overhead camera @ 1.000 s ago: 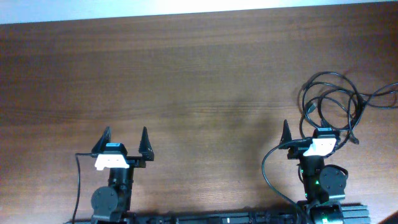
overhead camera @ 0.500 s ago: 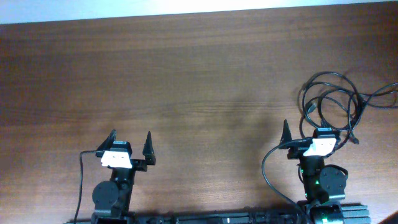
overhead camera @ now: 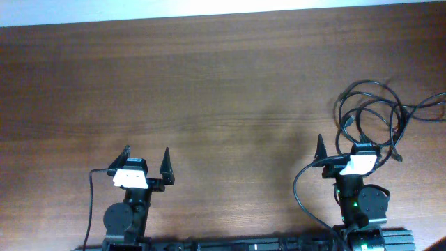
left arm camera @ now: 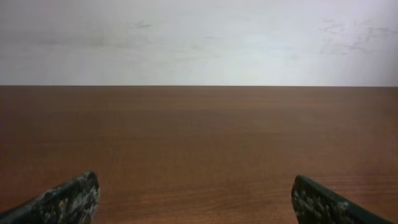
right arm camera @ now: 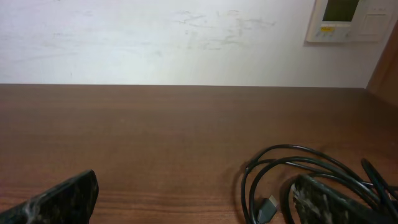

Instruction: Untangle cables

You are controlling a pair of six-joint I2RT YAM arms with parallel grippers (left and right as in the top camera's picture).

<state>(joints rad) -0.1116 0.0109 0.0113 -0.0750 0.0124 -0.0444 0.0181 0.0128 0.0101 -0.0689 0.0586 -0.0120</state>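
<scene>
The cables [overhead camera: 397, 111] are thin black cords lying in a loose, overlapping bundle of loops at the right of the wooden table. My right gripper [overhead camera: 341, 148] is open just in front of the bundle, its right finger at the nearest loops. In the right wrist view the loops [right arm camera: 292, 159] and a small plug [right arm camera: 267, 209] lie on the table by the right finger, and the open jaws [right arm camera: 196, 202] hold nothing. My left gripper [overhead camera: 146, 160] is open and empty at the near left, far from the cables. In the left wrist view its jaws [left arm camera: 196, 202] frame only bare wood.
The wooden table [overhead camera: 209, 90] runs back to a white wall. A wall panel [right arm camera: 351, 18] shows at the top right of the right wrist view. One cord end trails toward the table's right edge [overhead camera: 435, 104].
The left gripper shifted slightly to the right and turned a little about a second ago, then stayed still. The right gripper and the cables have not moved.
</scene>
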